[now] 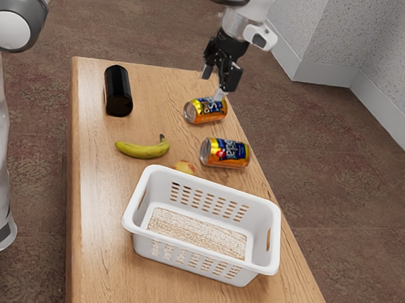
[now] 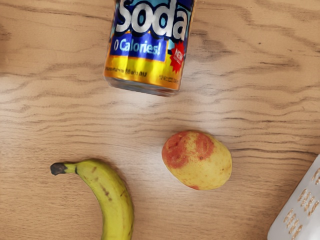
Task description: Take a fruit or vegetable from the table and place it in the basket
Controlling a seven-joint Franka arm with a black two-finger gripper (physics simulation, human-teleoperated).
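Looks bright and even across the table [image 1: 94,207] around and below the gripper [image 1: 217,85]. Washes into a pale, hazy glare on the wood below it, between soda can [image 2: 145,55] and potato [image 2: 197,160]. Casts soft, faint shadows beside potato and banana [image 2: 116,200].

exterior view high beside the arm [image 1: 10,29], angled down; wrist view nearer, facing down; banana [image 1: 143,150], basket [image 1: 184,246] in both

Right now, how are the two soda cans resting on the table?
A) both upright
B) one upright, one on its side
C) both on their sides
C: the near can and the far can each turn a round end toward the exterior view's left.
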